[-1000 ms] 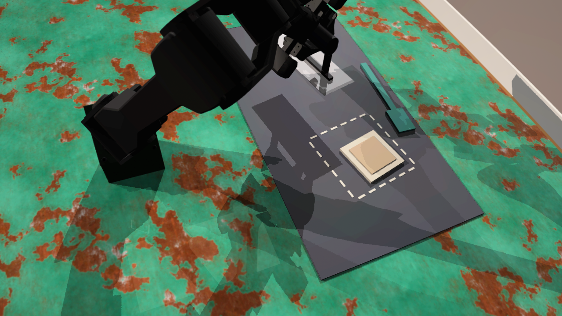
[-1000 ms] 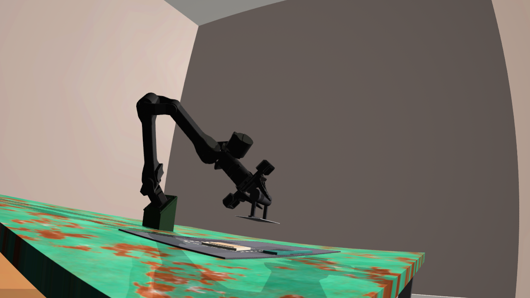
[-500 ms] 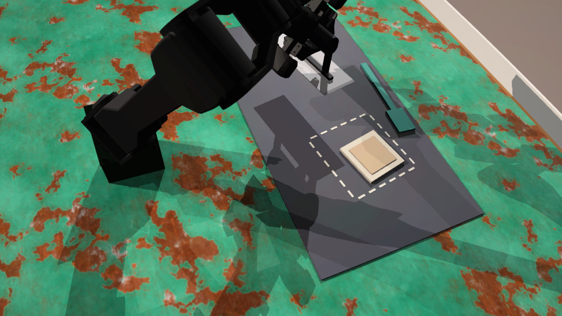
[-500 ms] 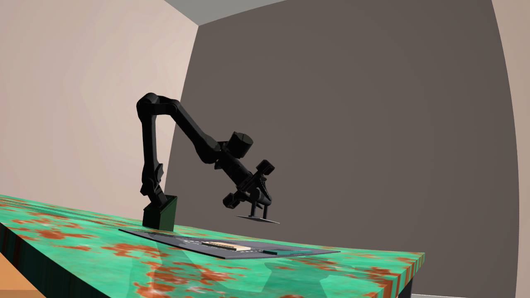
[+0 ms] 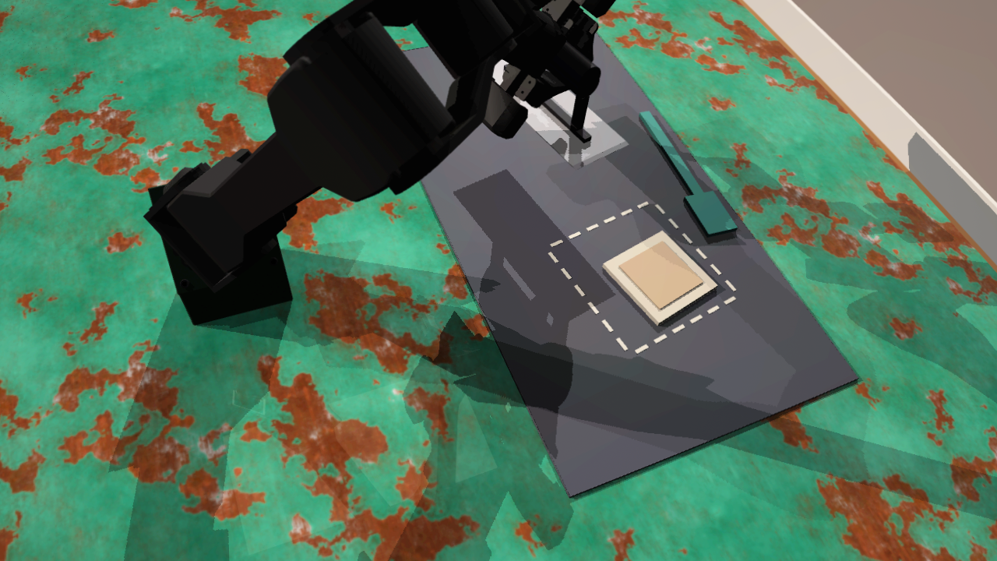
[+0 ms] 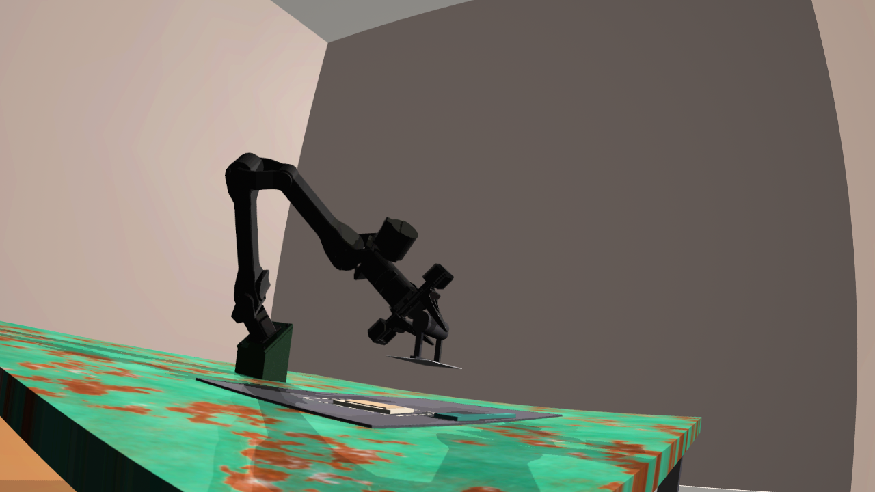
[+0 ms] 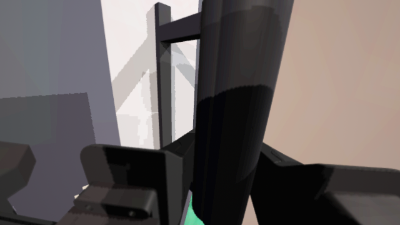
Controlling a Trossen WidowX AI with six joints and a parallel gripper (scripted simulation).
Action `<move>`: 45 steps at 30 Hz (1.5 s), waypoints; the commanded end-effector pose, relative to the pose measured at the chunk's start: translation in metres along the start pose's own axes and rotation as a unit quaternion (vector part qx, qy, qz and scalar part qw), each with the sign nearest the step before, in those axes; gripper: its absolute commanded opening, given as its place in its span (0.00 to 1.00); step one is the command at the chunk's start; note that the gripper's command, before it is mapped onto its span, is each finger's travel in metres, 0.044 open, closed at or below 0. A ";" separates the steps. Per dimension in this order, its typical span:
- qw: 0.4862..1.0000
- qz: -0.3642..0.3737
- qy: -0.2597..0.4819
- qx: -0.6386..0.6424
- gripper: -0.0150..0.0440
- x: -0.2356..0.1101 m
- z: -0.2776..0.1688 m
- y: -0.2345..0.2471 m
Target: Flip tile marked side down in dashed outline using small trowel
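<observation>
Black and cylindrical, the trowel's handle (image 7: 231, 103) is clamped between the jaws of the black parallel-jaw gripper (image 5: 540, 83), which carries the small trowel with its thin pale blade (image 5: 582, 142) well above the dark grey mat (image 5: 627, 390). Farther out, the square cream tile (image 5: 660, 277) lies flat inside the white dashed outline (image 5: 571, 282), a plain tan face up and no dark mark showing, so the flip looks done. A teal paddle-shaped tool (image 5: 686, 178) rests on the mat just beyond the outline. What seems left is setting the trowel down off the tile, releasing it and pulling the arm away. The exterior view shows the blade's (image 6: 425, 362) height over the mottled green-and-rust table (image 6: 122, 391), which the top view flattens; only the wrist view shows the grip close up.
</observation>
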State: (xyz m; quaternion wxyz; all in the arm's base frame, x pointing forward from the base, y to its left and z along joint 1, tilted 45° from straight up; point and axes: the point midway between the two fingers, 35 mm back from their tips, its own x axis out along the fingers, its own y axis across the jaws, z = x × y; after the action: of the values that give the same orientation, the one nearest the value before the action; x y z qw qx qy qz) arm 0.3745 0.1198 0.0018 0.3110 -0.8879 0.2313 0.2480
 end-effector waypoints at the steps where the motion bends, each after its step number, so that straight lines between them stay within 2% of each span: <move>1: 1.000 0.000 0.000 0.000 0.25 0.000 0.000 0.000; 5: 1.000 0.001 0.000 0.001 0.25 0.000 -0.003 0.001; 21: 1.000 0.007 0.002 0.022 0.25 -0.014 -0.078 0.029; 45: 0.999 0.004 0.027 0.044 0.25 -0.054 -0.159 0.089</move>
State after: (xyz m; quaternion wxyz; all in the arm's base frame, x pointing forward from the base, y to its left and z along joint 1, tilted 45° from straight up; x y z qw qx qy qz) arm 0.3349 -0.0301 0.0987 0.3412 -0.8770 0.2594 0.2170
